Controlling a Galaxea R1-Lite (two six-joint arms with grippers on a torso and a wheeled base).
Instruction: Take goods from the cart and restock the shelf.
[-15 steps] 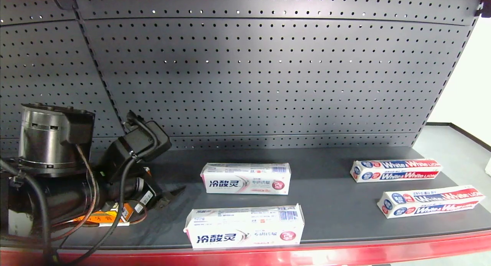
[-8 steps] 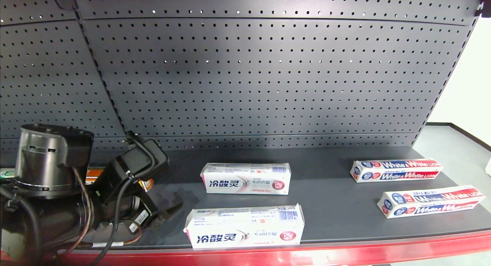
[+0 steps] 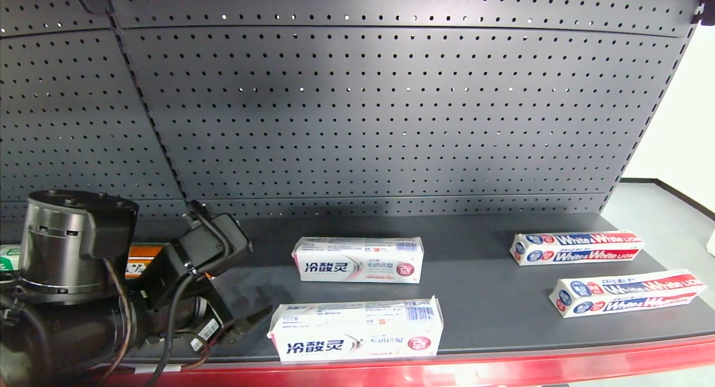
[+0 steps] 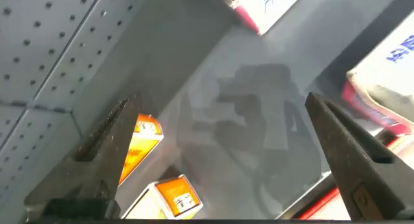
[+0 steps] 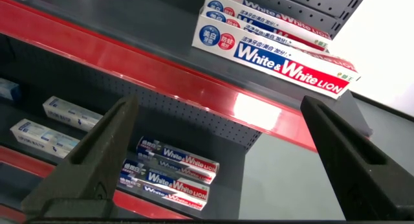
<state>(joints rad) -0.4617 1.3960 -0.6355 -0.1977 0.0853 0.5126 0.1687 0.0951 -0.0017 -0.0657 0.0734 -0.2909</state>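
Note:
My left gripper (image 3: 248,319) hangs open and empty over the front left of the dark shelf board (image 3: 486,303), just left of the nearer white-and-pink toothpaste box (image 3: 357,331). Between its fingers, the left wrist view shows my left gripper (image 4: 220,153) above bare shelf, with two orange boxes (image 4: 162,166) beside one finger. One orange box (image 3: 142,258) lies behind the arm at the back left. A second white-and-pink box (image 3: 357,259) lies mid-shelf. My right gripper (image 5: 223,156) is open and empty below the shelf's red front edge (image 5: 194,81).
Two red-and-white toothpaste boxes (image 3: 577,247) (image 3: 628,293) lie at the right of the shelf. A green-and-white box (image 3: 5,256) sits at the far left. The pegboard back wall (image 3: 391,124) closes the rear. Lower shelves hold more toothpaste boxes (image 5: 171,169).
My left arm has drawn back and down toward the shelf's front edge, gripper still open. This uncovered the orange box at the back left. The other boxes have not moved.

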